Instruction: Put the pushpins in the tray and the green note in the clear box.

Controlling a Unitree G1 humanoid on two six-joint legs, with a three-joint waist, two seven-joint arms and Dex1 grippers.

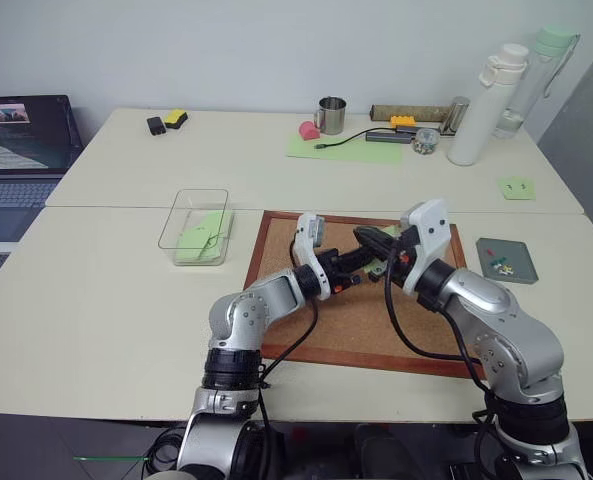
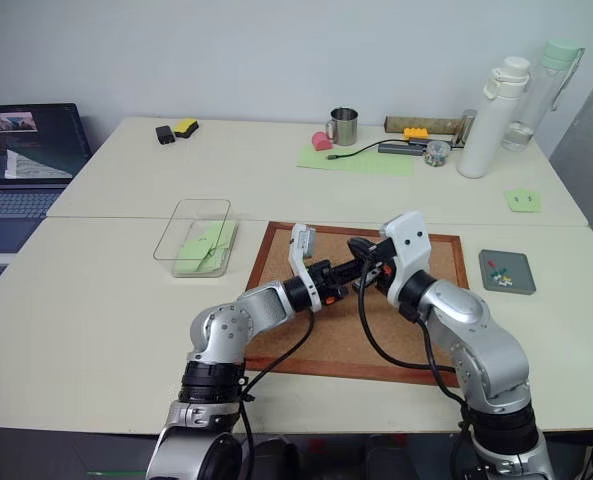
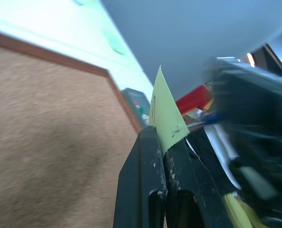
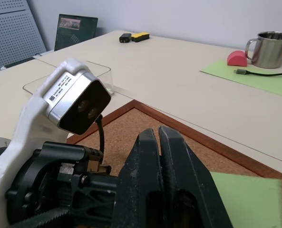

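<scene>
Both of the robot's arms meet over the cork pinboard with its brown wooden frame, nearest on the pale table. Left gripper has its 2 black fingers pressed together on the small light green square paper note, which stands up from between the tips. Right gripper is pressed shut as well, its tips just beside the left one's; whether it also pinches the note I cannot tell.

To the right of the board lies the small flat dark grey tray, with a few tiny coloured pushpins inside it. To the left of the board sits the shallow transparent plastic box, with pale green paper in it.

Farther back stand a steel mug, a large pale green sheet, 2 tall bottles and an open laptop.
</scene>
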